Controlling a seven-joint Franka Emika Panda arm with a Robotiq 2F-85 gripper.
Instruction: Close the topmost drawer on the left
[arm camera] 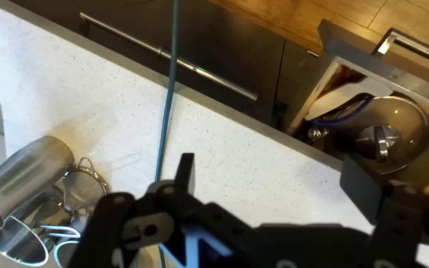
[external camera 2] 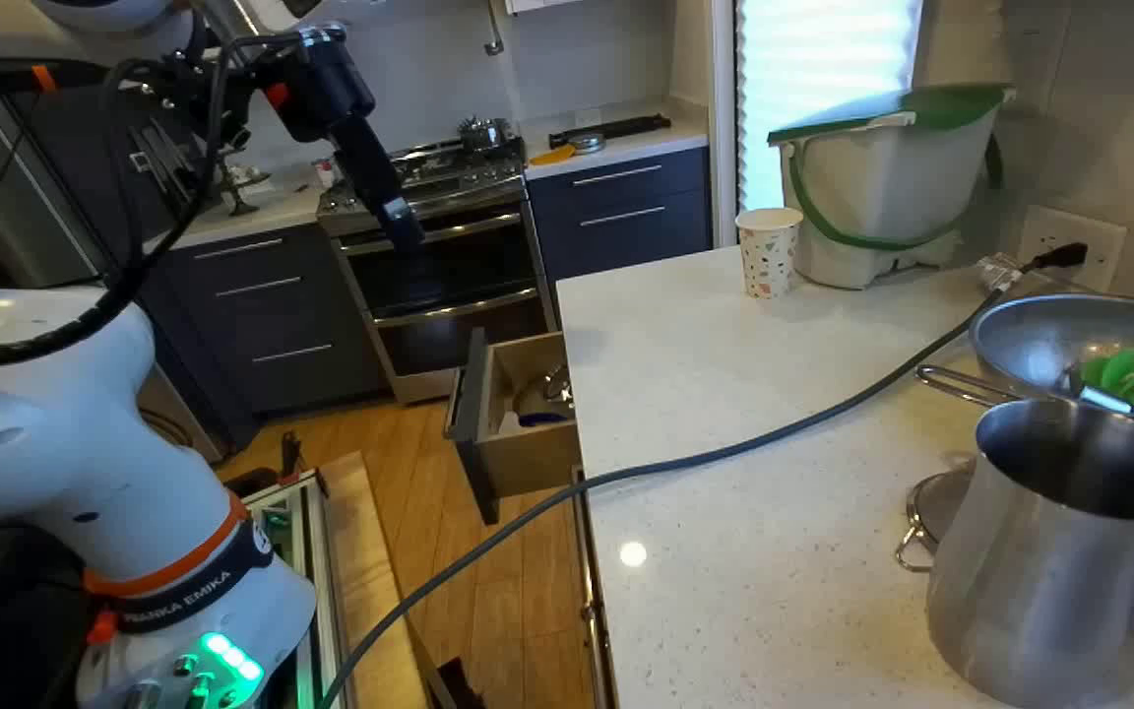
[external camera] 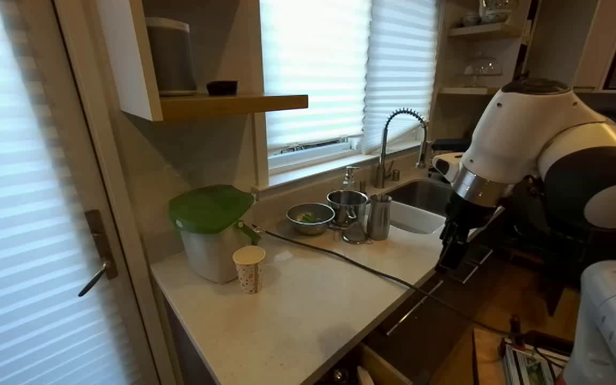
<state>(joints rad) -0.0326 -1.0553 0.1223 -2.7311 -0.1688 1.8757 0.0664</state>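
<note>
One bent arm [external camera: 522, 128] angles parted jaws downward, the drawer [external camera 2: 528, 461] open.

Wrist view down onto countertop [arm camera: 244, 171], exterior views from its opposite ends.

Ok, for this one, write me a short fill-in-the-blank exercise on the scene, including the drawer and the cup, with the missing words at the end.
The drawer with the see-through lid inside is ____, not shut.
In the wrist view, the fingers of the end effector are spread ____, not pressed together.
The paper cup stands on the counter with its wider end facing ____.
The bucket has a ____ lid.
Missing words: open; apart; up; green.
</note>
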